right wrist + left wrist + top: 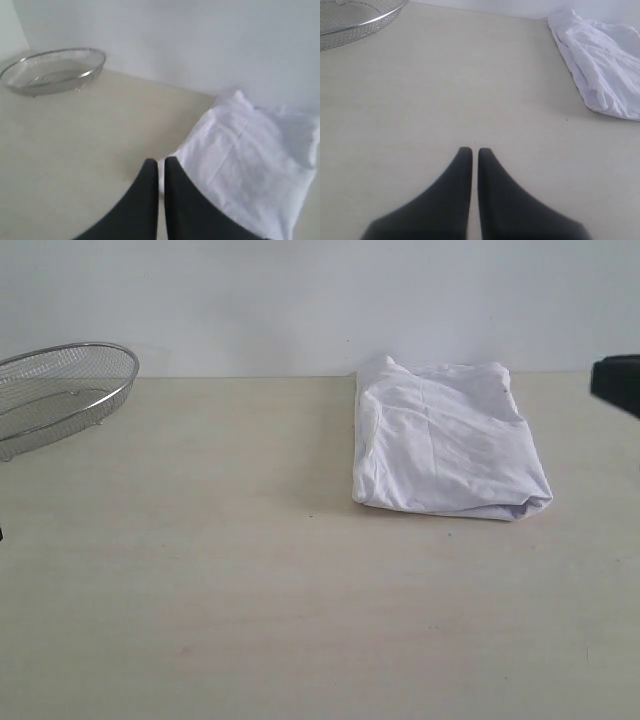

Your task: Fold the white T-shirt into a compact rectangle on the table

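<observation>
At the far left, a round silver wire-mesh basket (pixel 60 390) sits at the back of the wide, pale beige wood-grain table (pixel 200 590), out of the working area. The left gripper (pixel 471 150), two dark tapered fingers pressed together and holding nothing, hangs over bare tabletop, well apart from the cloth. Right of centre, toward the back, the soft white cotton T-shirt (pixel 445 445) lies flat, folded into a roughly rectangular, slightly rumpled bundle. The right gripper (pixel 161 161), its fingers likewise closed tight and empty, hovers near the bundle without gripping it. With both grippers clear of the shirt, the fold looks finished.
</observation>
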{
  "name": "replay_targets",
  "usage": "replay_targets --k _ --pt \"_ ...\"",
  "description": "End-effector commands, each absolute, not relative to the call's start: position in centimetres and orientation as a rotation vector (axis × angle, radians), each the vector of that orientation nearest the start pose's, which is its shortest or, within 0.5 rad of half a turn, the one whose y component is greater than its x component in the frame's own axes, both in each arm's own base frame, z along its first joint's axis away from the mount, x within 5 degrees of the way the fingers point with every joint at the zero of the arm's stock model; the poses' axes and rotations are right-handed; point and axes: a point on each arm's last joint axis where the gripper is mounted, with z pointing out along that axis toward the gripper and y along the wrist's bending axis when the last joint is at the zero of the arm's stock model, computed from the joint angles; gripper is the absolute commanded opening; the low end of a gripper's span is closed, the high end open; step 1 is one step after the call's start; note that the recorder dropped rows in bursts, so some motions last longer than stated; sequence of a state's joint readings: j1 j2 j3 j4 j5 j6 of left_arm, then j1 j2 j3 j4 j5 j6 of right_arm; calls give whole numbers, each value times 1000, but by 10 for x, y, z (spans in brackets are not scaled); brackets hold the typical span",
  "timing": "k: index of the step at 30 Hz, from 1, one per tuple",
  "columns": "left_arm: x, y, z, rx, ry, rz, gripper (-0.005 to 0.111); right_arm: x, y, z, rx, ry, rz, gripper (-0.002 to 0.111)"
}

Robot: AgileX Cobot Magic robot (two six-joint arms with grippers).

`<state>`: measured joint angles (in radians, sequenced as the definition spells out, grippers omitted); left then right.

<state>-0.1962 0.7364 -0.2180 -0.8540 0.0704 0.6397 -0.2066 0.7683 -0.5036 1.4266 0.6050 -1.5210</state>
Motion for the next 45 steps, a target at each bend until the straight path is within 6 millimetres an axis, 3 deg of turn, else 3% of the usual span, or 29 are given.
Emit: replay_targets --k 1,6,13,21,38,45 --pt "130 -30 215 2 2051 -301 5 129 14 325 -174 1648 215 0" --pt "130 -30 215 2 2051 -301 5 105 7 328 -42 1551 130 0" --pt "131 -29 215 3 2049 -298 5 77 5 275 75 1522 147 0" --pt "131 -29 215 2 2048 -297 5 62 2 212 126 1547 154 0" --pt "131 -29 215 1 2046 -296 5 57 -2 213 135 1487 98 0" --pt "131 -29 215 1 2046 -296 5 57 4 209 39 1537 106 0"
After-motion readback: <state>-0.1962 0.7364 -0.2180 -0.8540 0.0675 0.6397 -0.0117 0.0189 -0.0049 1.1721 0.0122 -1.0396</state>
